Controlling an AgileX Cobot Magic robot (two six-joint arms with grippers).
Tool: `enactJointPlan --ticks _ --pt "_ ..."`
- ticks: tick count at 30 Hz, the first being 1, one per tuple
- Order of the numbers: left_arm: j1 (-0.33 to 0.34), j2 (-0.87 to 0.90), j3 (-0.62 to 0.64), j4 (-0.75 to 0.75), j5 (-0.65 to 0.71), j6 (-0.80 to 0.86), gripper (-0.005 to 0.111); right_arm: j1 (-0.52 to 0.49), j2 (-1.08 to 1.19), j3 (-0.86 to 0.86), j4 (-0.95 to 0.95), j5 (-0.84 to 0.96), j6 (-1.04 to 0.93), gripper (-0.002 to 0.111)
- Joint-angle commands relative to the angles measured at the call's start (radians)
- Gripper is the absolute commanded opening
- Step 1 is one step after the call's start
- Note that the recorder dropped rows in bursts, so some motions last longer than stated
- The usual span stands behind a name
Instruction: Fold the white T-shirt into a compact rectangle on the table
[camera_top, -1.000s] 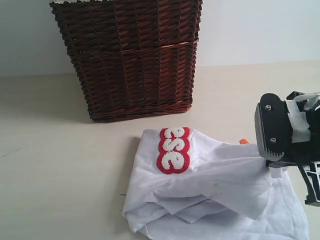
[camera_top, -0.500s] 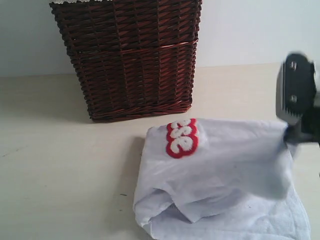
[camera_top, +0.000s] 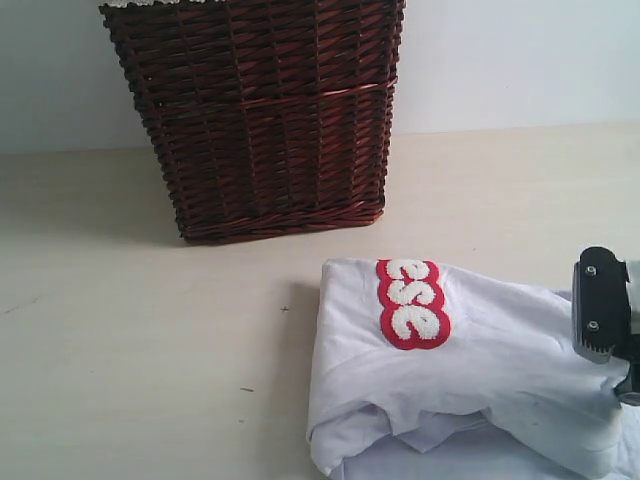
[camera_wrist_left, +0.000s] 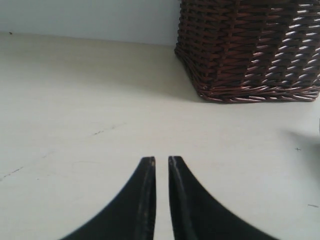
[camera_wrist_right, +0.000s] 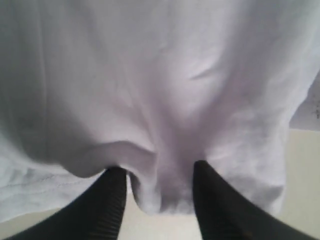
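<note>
**Lying Half-Folded on the Table, Shirt Sitting Between Spread Fingers**

The white T-shirt (camera_top: 480, 370) is lying on the table (camera_top: 130, 330) in a loose, layered bundle. It is sitting toward the lower right of the exterior view, in front of the dark wicker basket (camera_top: 260, 110) and clearly apart from it. Its red-outlined fuzzy letters (camera_top: 410, 303) are facing up on the top layer, close to the edge nearest the basket. Along the near side, several uneven layers are showing under the top fold, so the shape is not yet making a tidy rectangle.

At the right edge of that view, the right arm (camera_top: 600, 318) is hanging low over the shirt's right side. In its wrist view, the right gripper (camera_wrist_right: 157, 172) is standing released. Its two dark fingers (camera_wrist_right: 112, 200) are spreading well apart, with a soft hump of white cloth bulging between them but not being squeezed.

The left gripper (camera_wrist_left: 161, 160) is hovering over bare table with the basket off to one side. It is sitting clenched, with only a thin slit showing between its tips and nothing in it.
</note>
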Motion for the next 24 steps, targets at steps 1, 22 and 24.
enactJointPlan --ticks 1,22,24 --pt "-0.004 0.002 -0.001 -0.007 -0.011 0.004 0.012 -0.002 -0.058 -0.012 0.022 -0.018 0.008 0.057" --pt "-0.004 0.002 -0.001 -0.007 -0.011 0.004 0.012 0.003 0.100 -0.045 0.450 0.373 -0.194 0.000" --pt "-0.004 0.002 -0.001 -0.007 -0.011 0.004 0.012 0.003 0.098 -0.045 0.418 0.403 -0.194 0.000"
